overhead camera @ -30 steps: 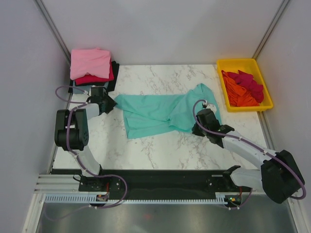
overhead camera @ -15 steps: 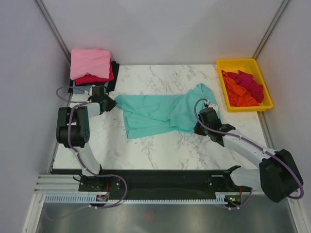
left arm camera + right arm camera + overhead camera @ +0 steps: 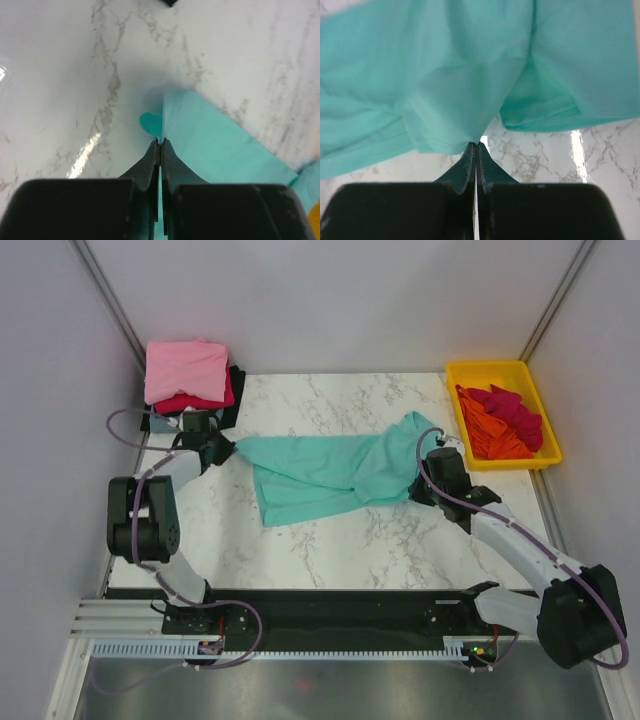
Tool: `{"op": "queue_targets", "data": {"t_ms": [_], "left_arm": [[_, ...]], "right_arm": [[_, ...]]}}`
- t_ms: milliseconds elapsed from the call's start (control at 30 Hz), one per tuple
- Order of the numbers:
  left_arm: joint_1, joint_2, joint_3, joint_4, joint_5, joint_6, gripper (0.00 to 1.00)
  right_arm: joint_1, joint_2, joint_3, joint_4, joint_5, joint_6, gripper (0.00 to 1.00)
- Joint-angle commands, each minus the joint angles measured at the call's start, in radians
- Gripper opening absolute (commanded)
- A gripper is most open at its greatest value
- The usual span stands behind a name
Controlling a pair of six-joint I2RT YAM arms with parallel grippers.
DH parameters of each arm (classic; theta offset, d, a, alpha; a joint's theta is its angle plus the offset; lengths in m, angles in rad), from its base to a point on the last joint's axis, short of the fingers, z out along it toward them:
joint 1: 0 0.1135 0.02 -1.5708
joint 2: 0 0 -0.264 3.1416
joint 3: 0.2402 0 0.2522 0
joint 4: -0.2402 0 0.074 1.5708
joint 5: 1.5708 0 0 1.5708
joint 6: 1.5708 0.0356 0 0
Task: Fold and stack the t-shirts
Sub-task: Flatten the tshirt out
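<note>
A teal-green t-shirt (image 3: 320, 468) lies stretched across the middle of the marble table. My left gripper (image 3: 228, 451) is shut on its left corner; the cloth shows between the fingertips in the left wrist view (image 3: 159, 142), with the shirt (image 3: 215, 140) running off to the right. My right gripper (image 3: 418, 484) is shut on the shirt's right hem; the right wrist view shows the jaws (image 3: 477, 145) pinching a fold of the shirt (image 3: 455, 85). A folded stack with a pink t-shirt (image 3: 186, 370) on top, crimson and black below, sits at the back left.
A yellow plastic tray (image 3: 484, 372) at the back right holds crumpled orange (image 3: 490, 435) and crimson (image 3: 520, 412) shirts. Grey walls close in both sides and the back. Bare marble (image 3: 330, 545) lies in front of the teal shirt.
My right gripper has moved right and back, pulling the shirt's right side out. My left gripper has risen slightly, still on the corner. The shirt is stretched wider.
</note>
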Motion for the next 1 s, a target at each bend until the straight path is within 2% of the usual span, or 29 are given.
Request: {"op": "queue_targets", "data": {"t_ms": [0, 200, 433, 533, 600, 733, 800, 867, 967], "left_arm": [[-0.004, -0.272, 0.069, -0.087, -0.003, 0.102, 0.02], [-0.004, -0.620, 0.158, -0.278, 0.107, 0.239, 0.02], [-0.002, -0.962, 0.255, -0.444, 0.190, 0.351, 0.02], [-0.002, -1.062, 0.322, -0.483, 0.187, 0.368, 0.02], [-0.004, -1.083, 0.393, -0.517, 0.184, 0.380, 0.02], [-0.005, -1.060, 0.522, -0.594, 0.167, 0.417, 0.02], [-0.004, -0.965, 0.626, -0.659, 0.179, 0.431, 0.02], [-0.004, -0.852, 0.704, -0.733, 0.160, 0.422, 0.02], [-0.004, -0.718, 0.737, -0.738, 0.158, 0.417, 0.02]], "right_arm": [[-0.009, -0.167, 0.145, -0.057, 0.050, -0.028, 0.00], [-0.010, -0.381, 0.421, -0.233, 0.107, -0.050, 0.00], [-0.009, -0.594, 0.731, -0.318, 0.047, -0.090, 0.00], [-0.012, -0.609, 0.846, -0.326, -0.031, -0.139, 0.00], [-0.021, -0.605, 0.894, -0.335, -0.051, -0.163, 0.00], [-0.050, -0.492, 1.054, -0.352, -0.087, -0.196, 0.00], [-0.059, -0.373, 1.156, -0.381, -0.077, -0.220, 0.00], [-0.060, -0.273, 1.239, -0.442, 0.007, -0.245, 0.00], [-0.060, -0.096, 1.307, -0.438, 0.110, -0.257, 0.00]]}}
